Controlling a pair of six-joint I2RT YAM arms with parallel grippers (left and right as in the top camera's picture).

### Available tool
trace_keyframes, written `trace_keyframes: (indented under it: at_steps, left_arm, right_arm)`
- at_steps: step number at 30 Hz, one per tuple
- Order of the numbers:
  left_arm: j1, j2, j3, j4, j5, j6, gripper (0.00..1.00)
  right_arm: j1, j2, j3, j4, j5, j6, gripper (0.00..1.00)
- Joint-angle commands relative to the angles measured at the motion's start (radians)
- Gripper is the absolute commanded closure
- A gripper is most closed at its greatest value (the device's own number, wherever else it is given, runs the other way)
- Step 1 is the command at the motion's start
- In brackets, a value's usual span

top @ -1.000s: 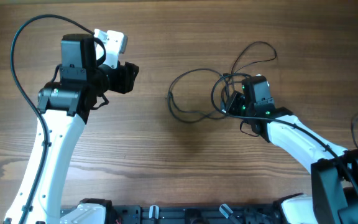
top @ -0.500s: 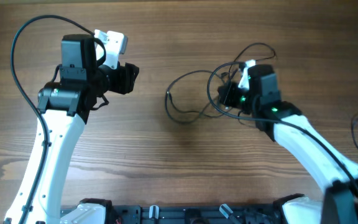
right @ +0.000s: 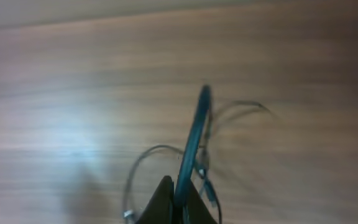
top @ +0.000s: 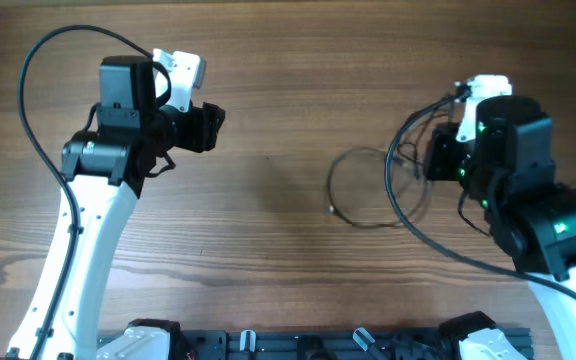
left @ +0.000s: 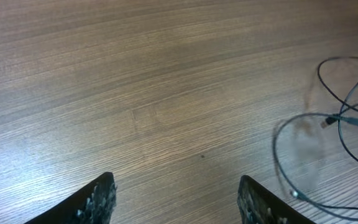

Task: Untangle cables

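The cables (top: 332, 190) are thin black wires lying in loose loops on the wooden table, right of centre, with a small plug end at the loop's lower left. My right gripper (top: 440, 160) is raised above their right side and is shut on one strand; the right wrist view shows that strand (right: 194, 124) running up from between the closed fingers (right: 179, 208), blurred. My left gripper (top: 208, 125) is open and empty, well left of the cables. The left wrist view shows the open fingers (left: 179, 199) and the loops (left: 277, 146) at its right edge.
The wooden table (top: 268, 260) carries both arms. The left arm's thick black cable (top: 28, 110) arcs over the far left. A black rail (top: 298, 345) runs along the near edge.
My right gripper has risen and moved right with a strand in it, pulling the cable loops to the right across the table. The left arm has not moved.
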Motion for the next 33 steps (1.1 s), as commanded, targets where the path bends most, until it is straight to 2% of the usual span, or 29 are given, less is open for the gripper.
trace_keyframes:
  at_steps: [1,3,6,10,15,18,20,27,28,29,30,31,32,33]
  left_arm:
    - [0.003,0.021,0.005,0.002,0.036,0.001,0.35]
    - [0.003,0.021,0.005,0.002,0.036,0.001,0.35]
    - [0.003,0.021,0.005,0.002,0.047,0.001,0.34]
    - [0.003,0.021,0.005,0.002,0.061,0.001,0.35]
    - [0.003,0.021,0.005,0.001,0.061,0.001,0.35]
    - [0.003,0.021,0.005,-0.009,0.061,0.001,0.35]
    - [0.003,0.021,0.005,-0.017,0.061,0.001,0.35]
    - [0.003,0.021,0.005,-0.024,0.061,0.002,0.35]
    - [0.003,0.021,0.005,-0.020,0.061,0.002,0.35]
    - [0.003,0.021,0.005,-0.017,0.061,0.002,0.34]
    - [0.003,0.021,0.005,-0.016,0.061,0.002,0.34]
    - [0.003,0.021,0.005,-0.016,0.061,0.002,0.34]
    - [0.003,0.021,0.005,-0.016,0.061,0.002,0.34]
    - [0.003,0.021,0.005,-0.016,0.061,0.002,0.34]
  right_arm:
    - [0.000,0.101,0.018,-0.040,0.175,0.113,0.96]
    - [0.000,0.186,0.018,-0.074,0.156,0.172,0.96]
    - [0.000,0.335,0.018,-0.071,0.010,0.151,0.96]
    - [0.023,0.568,0.018,0.124,-0.291,-0.051,0.95]
    - [0.092,0.644,0.018,0.306,-0.502,-0.113,0.96]
    - [0.148,0.646,0.018,0.319,-0.494,-0.127,0.96]
    - [0.166,0.662,0.018,0.348,-0.500,-0.210,0.96]
    - [0.167,0.743,0.018,0.350,-0.534,-0.227,0.96]
    - [0.167,0.743,0.018,0.351,-0.531,-0.208,0.87]
    - [0.167,0.743,0.018,0.349,-0.511,-0.171,0.52]
    - [0.167,0.743,0.018,0.344,-0.461,-0.138,0.25]
    - [0.167,0.743,0.018,0.327,-0.373,-0.086,0.10]
    - [0.167,0.743,0.018,0.308,-0.305,-0.050,0.02]
    - [0.167,0.743,0.018,0.289,-0.249,-0.034,0.00]
